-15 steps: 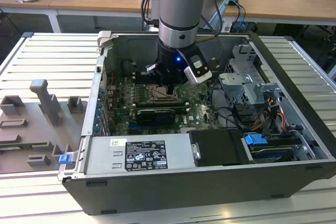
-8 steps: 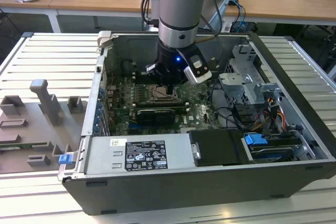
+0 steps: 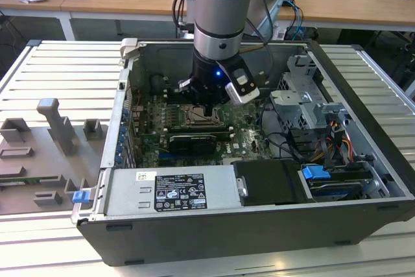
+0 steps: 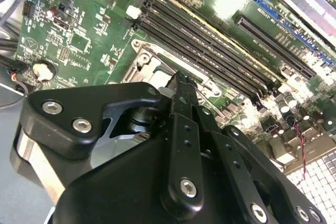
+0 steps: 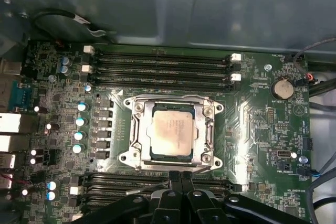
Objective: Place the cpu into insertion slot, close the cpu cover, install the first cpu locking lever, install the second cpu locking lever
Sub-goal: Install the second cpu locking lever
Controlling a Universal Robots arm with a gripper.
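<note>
Seated flat in the small square insertion slot with its dark centre and thin silver rim (image 5: pixel 153 155): the small square cpu with the pale silvery-beige metal face (image 5: pixel 170 129), on the green circuit board (image 5: pixel 252 124) inside the open dark grey metal computer case (image 3: pixel 363 115). Judged done, then, the placing of the chip. Lying level around it in the first wrist view, the square silvery metal cpu cover with the cut-out middle (image 5: pixel 137 129), and so judged closed as well. Harder to call for the two locking levers: a thin lever arm made out slanting across the frame beside the fingertips, but cannot tell whether either is latched; best counted as the part left open. Poised just beside the socket's edge, on the side away from the case wall and over the long black memory slots (image 5: pixel 121 182) there, the black two-fingered gripper (image 5: pixel 181 178). Jaws drawn narrow, fingertips all but touching, with nothing seen between them. Contact with the frame or a lever not discernible.
</note>
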